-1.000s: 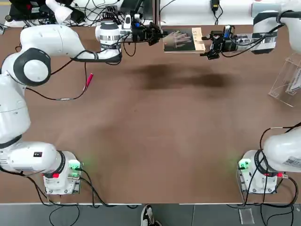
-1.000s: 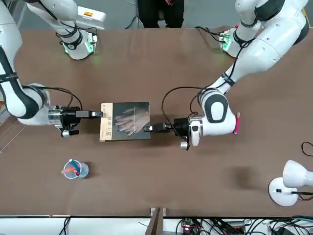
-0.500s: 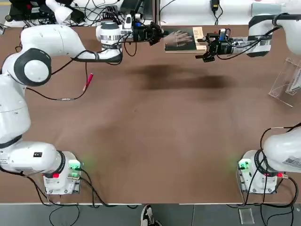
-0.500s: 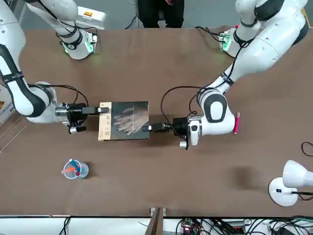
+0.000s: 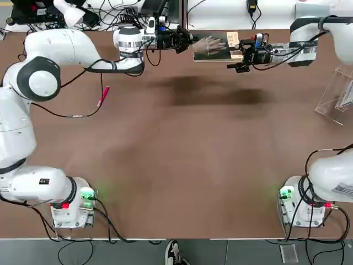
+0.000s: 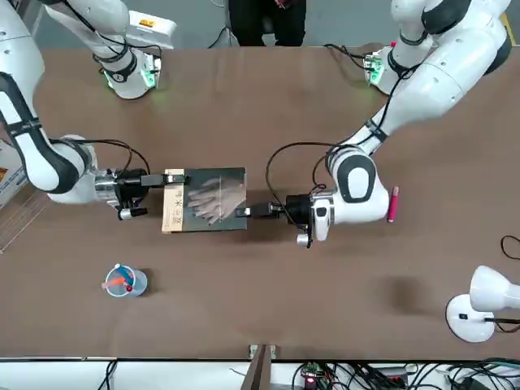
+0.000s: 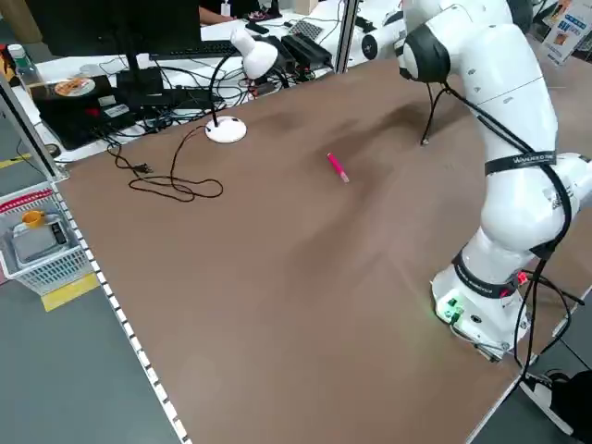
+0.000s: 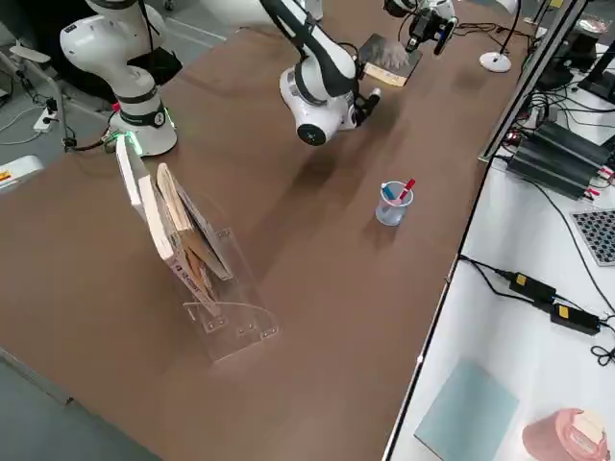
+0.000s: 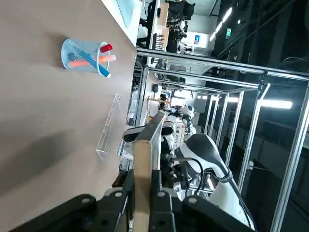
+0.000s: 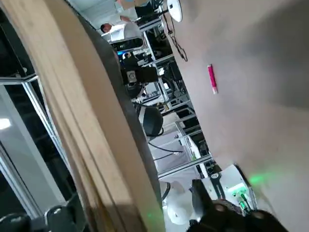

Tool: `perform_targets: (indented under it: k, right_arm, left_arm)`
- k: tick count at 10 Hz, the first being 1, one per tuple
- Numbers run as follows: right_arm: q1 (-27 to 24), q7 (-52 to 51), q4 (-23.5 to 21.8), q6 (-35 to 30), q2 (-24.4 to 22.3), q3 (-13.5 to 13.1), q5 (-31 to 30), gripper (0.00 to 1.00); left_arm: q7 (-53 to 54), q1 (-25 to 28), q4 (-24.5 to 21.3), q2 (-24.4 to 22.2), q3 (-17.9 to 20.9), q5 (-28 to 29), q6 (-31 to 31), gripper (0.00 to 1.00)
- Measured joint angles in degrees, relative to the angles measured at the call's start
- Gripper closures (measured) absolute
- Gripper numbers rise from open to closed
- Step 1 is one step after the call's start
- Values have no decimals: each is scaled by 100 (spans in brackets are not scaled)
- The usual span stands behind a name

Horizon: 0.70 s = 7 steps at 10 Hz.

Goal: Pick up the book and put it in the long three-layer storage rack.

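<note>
Here the long three-layer storage rack [image 8: 197,259] stands nearest in the right side view, at the table's [image 5: 182,154] right edge, well apart from the book [image 6: 205,210]. Farther off, the book hangs above the table's far middle. The left gripper [image 6: 246,211] is clamped on its dark edge; the right gripper [image 6: 159,179] has its fingers spread around the tan-strip edge.
</note>
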Motion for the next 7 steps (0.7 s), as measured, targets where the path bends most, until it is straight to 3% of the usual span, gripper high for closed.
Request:
perform_targets:
  k: [1,4,5,7]
  right_arm:
    - [-8,0,-26,-55,0,0,0,18]
    - [-46,-2,-92,-227,0,1,0,21]
    - [-67,-6,-112,-276,0,1,0,28]
    - [-99,-7,-133,-319,0,1,0,52]
  left_arm:
    - [0,0,1,1,2,0,0,100]
    - [0,-1,2,3,4,0,3,100]
    - [0,-2,3,3,4,0,9,100]
    - [0,-7,6,4,4,0,74,100]
